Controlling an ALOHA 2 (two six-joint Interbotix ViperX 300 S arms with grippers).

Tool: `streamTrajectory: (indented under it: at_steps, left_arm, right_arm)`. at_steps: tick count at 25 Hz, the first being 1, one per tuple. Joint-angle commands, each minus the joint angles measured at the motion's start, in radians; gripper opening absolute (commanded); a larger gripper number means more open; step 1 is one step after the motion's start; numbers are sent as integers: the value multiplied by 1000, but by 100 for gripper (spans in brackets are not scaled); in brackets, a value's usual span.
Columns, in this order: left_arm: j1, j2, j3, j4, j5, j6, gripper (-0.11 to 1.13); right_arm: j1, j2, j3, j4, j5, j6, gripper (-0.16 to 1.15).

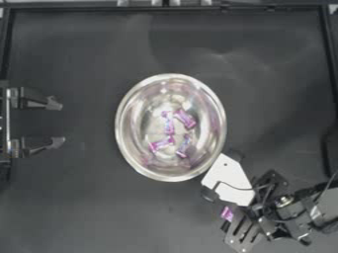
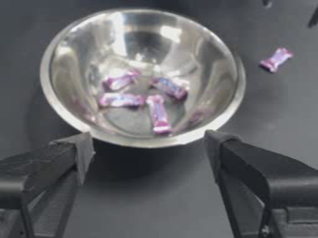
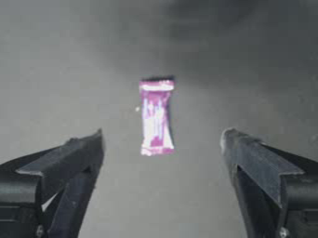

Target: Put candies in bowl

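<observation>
No readable text, labels, brands, numbers or signs anywhere. Candy wrappers point(image 2: 159, 113): plain shiny purple-pink, any print too small to make out. Bowl point(image 1: 125, 143): bare metal, unmarked. Table point(image 1: 79, 197): dark, unmarked. Gripper bodies carry no legible lettering in any of the three views.

The bowl point(image 1: 129, 143) is shiny silver, its reflective inside streaked with white glare and faint pink tints. The four candies point(image 2: 158, 114) inside it are purple-pink with paler, silvery crimped ends. The fifth candy point(image 3: 155, 117), lying between the spread dark fingers point(image 3: 74, 160) of the right gripper point(image 3: 160, 142), shows the same glossy purple-pink with a lighter stripe down its length. The left gripper point(image 2: 146, 144) has matt black fingers. The table point(image 1: 79, 49) is dark grey, plain and unpatterned. A white plate point(image 1: 228, 180) covers the right arm near its fingers.
</observation>
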Motion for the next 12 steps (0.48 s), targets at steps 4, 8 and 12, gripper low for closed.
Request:
streamTrajectory:
  at_steps: [4,8,12]
  left_arm:
    - [2,8,-21,0,-9,-2,101]
    - [3,9,-21,-2,-9,-2,101]
    - [2,11,-21,-2,-9,-3,101]
  right_arm:
    - [12,21,17,9,-43,17,101]
    - [12,28,63,32,-123,43,101]
    - [12,34,101,38,-179,75,101]
